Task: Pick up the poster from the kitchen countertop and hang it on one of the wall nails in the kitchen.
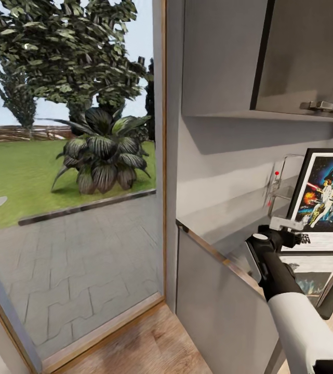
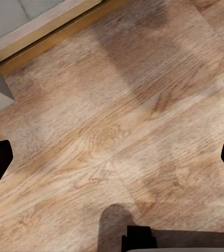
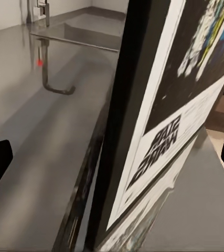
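The poster (image 1: pixel 327 197) stands upright on the grey kitchen countertop (image 1: pixel 213 218) at the right, its black frame and the title below the blue art facing me. My right gripper (image 1: pixel 290 232) reaches to its lower left corner. In the right wrist view the poster's frame edge (image 3: pixel 117 126) runs between the two spread fingers, and the right gripper (image 3: pixel 112 157) is open around it, fingers apart from the frame. My left gripper (image 2: pixel 112 157) hangs open over the wood floor (image 2: pixel 122 100) with nothing in it. The wall nails are out of view.
A faucet (image 1: pixel 279 179) and sink (image 3: pixel 85 32) lie on the counter behind the poster. Grey upper cabinets (image 1: pixel 301 52) with a metal handle (image 1: pixel 324 106) hang above. A tall glass door (image 1: pixel 67 208) at the left looks onto a paved garden.
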### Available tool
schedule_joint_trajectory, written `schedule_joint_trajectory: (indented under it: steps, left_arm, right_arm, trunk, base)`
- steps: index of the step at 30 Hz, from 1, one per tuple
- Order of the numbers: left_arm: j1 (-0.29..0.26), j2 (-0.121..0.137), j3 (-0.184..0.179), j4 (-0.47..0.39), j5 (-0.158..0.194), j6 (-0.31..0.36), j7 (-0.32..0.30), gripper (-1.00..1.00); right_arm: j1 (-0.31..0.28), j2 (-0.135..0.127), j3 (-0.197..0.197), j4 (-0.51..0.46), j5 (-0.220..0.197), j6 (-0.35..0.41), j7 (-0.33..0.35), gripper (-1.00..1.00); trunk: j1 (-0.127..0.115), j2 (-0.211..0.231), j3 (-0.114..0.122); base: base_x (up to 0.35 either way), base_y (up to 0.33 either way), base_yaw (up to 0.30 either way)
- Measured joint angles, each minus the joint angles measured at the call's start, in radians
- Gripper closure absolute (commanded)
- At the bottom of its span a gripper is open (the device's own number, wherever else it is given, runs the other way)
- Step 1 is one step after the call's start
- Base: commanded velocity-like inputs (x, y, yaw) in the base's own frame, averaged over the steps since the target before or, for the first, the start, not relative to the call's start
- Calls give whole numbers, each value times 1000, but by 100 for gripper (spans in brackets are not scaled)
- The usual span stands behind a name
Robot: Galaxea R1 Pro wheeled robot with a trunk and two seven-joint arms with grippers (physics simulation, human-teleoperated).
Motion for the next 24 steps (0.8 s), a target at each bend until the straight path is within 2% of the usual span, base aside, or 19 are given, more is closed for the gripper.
schedule_joint_trajectory:
  steps: [3, 5, 7, 15, 24]
  left_arm:
    - [0, 0, 0, 0, 0, 0, 0, -100]
    - [0, 0, 0, 0, 0, 0, 0, -100]
    - [0, 0, 0, 0, 0, 0, 0, -100]
    - [0, 0, 0, 0, 0, 0, 0, -100]
    - [0, 0, 0, 0, 0, 0, 0, -100]
  right_arm:
    - [0, 1, 0, 32, -18, -40, 0, -100]
    - [0, 0, 1, 63, -57, -71, 0, -100]
    - [0, -1, 1, 76, -78, -85, 0, -100]
    - [0, -3, 1, 85, -93, -94, -1, -100]
    - [0, -3, 1, 86, -93, -94, 0, -100]
  trunk:
    - [0, 0, 0]
    - [0, 0, 0]
    - [0, 0, 0]
    - [0, 0, 0]
    - [0, 0, 0]
  base:
    - [0, 0, 0]
    - [0, 0, 0]
    - [0, 0, 0]
    - [1, -5, 0]
    - [30, -89, 0]
